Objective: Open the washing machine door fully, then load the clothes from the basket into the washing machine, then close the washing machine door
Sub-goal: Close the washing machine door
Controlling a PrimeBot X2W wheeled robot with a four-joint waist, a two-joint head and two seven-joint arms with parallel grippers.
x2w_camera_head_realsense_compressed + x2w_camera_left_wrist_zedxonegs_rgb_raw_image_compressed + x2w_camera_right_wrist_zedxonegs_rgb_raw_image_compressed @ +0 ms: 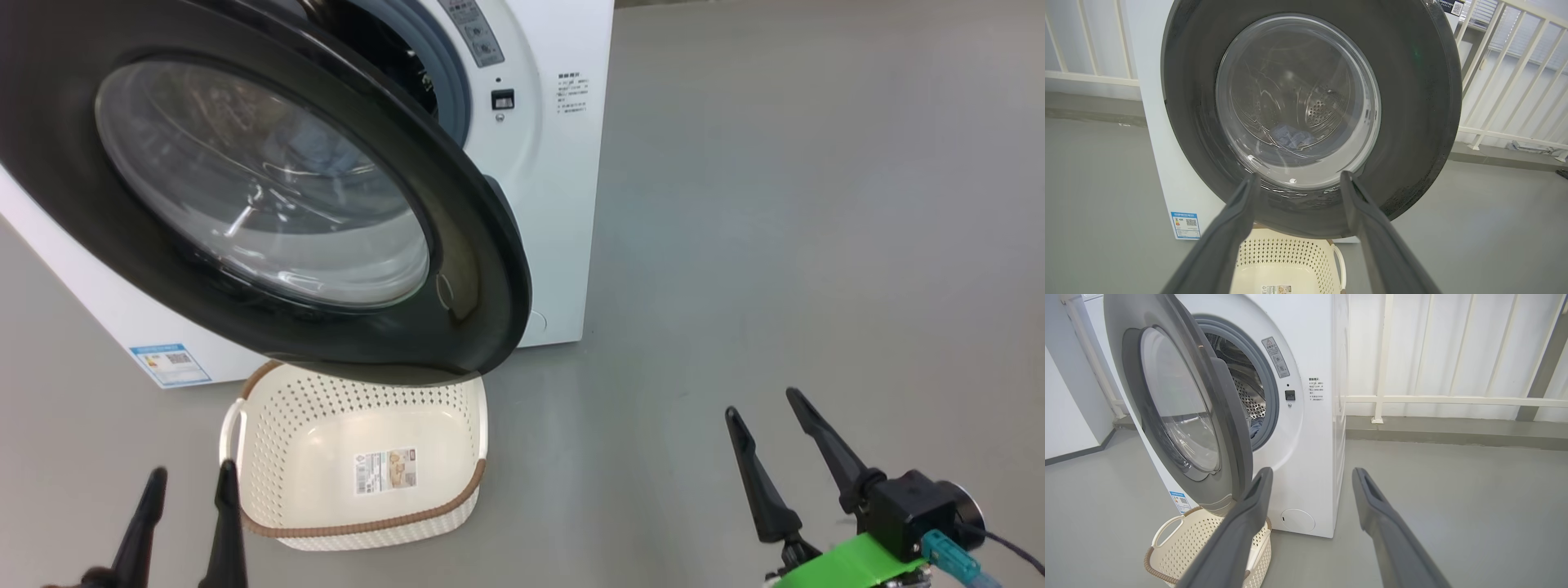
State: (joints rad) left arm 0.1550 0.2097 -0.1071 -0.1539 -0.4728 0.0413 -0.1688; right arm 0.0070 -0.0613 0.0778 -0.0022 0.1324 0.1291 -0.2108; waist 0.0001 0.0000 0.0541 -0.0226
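The washing machine door (457,204) stands partly open, its lower edge hanging over the far end of the basket (367,523). The basket is cream and holds just a paper label on its floor. Behind the door is the white washing machine (555,163). Seen through the door's glass, blue clothes (1292,136) lie in the steel drum. My left gripper (191,472) is open, low at the basket's left side, facing the door (1412,102). Open too, my right gripper (761,402) hovers over bare floor right of the machine, pointing at the door's free edge (1224,416).
Grey floor (775,204) stretches wide to the right of the machine. A white railing (1453,401) and a wall run behind it. A blue label (171,365) sits low on the machine's front, beside the basket's white handle (231,433).
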